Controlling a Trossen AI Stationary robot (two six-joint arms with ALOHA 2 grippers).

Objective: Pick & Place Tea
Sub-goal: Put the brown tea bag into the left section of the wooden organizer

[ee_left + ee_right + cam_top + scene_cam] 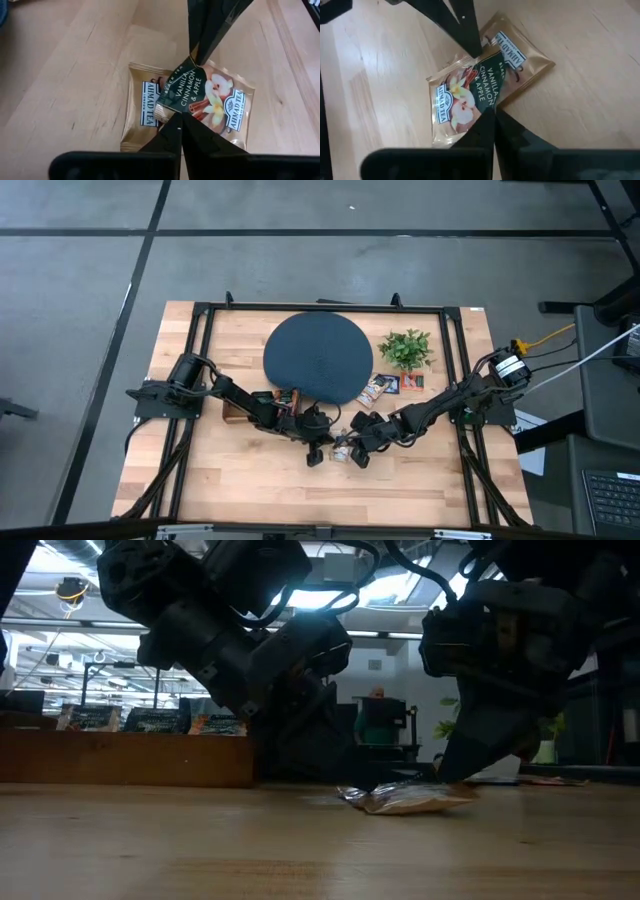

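Pinching one gold sachet (pixel 187 107) from opposite sides, left gripper (pixel 318 448) and right gripper (pixel 357 452) clench shut near the tabletop's middle, likely to lift it.

A round dark disc (pixel 316 358) lies on the wooden table (pixel 240 475). A small green plant (pixel 406 347) stands just beside the disc. A wooden box (pixel 125 757) rests nearby.

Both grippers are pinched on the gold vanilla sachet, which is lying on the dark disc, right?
Not on the disc. Both the left gripper and right gripper are shut on the gold sachet, but it lies on the bare wooden table, nearer than the dark disc, as the high view shows.
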